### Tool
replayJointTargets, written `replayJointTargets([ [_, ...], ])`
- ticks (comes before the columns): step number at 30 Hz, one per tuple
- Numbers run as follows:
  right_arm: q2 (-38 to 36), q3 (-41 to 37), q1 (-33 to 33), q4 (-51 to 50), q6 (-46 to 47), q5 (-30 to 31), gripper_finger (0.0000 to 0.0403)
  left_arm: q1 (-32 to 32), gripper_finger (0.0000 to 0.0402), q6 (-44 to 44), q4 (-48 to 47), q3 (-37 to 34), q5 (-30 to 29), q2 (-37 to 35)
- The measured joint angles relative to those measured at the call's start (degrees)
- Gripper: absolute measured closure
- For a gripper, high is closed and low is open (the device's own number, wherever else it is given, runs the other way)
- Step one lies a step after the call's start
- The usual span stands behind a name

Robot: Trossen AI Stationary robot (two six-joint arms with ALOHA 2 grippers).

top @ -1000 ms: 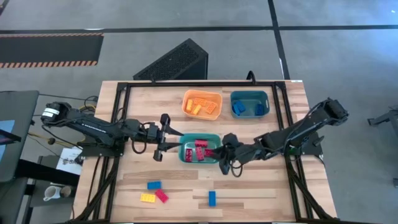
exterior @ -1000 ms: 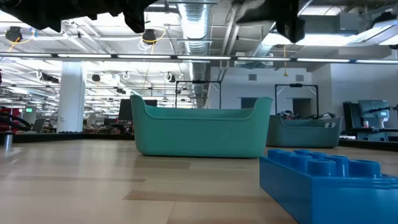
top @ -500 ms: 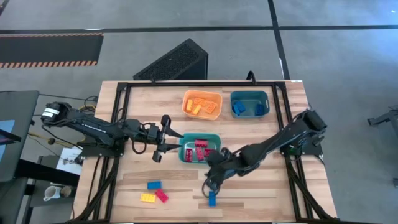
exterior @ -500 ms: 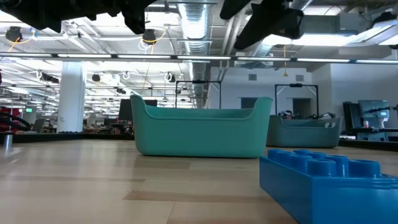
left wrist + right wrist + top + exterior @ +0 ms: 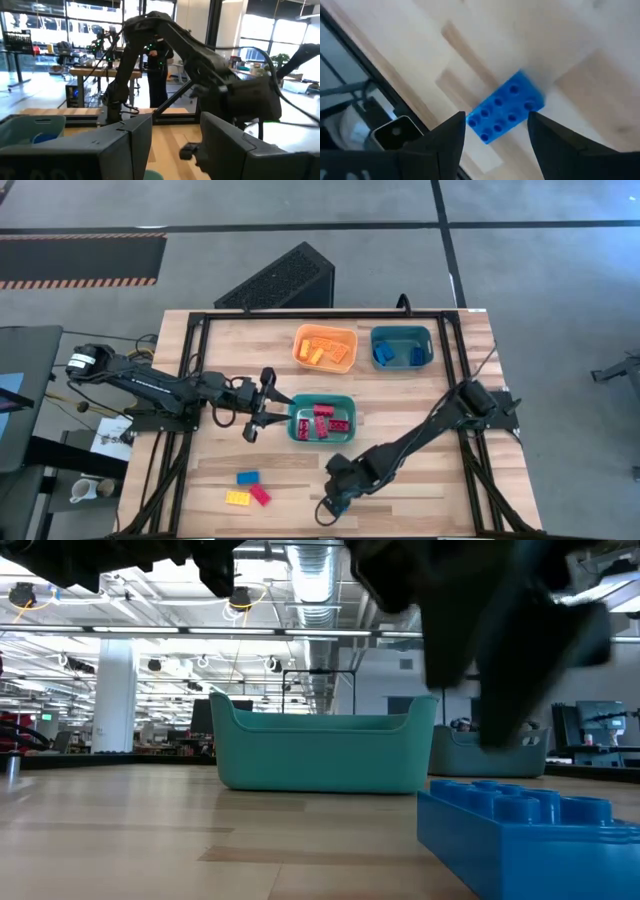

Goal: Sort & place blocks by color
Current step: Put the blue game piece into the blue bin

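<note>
Over the worktop's front edge, I'm lowering the right claw, now spread, astride the blue brick after leaving the teal bin; left claw is waiting, parted.

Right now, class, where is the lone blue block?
The blue block lies on the table's near edge, right of centre, directly under the right gripper, apart from the three-block cluster.
</note>
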Motion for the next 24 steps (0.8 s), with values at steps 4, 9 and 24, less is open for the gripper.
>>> replayJointTargets([
  [4,2.6,0.0,-0.1,-0.3,4.4,-3.8,0.0165,0.0,0.0249,-1.6,-0.2,0.0,0.2,0.0],
  [9,3.1,0.0,0.7,0.2,7.8,-2.2,0.0165,-0.1,0.0249,-3.2,-1.1,0.0,0.2,0.0],
  [24,3.0,0.0,1.0,0.3,11.4,4.1,0.0162,-1.9,0.0249,-3.4,-2.8,0.0,0.1,0.0],
])
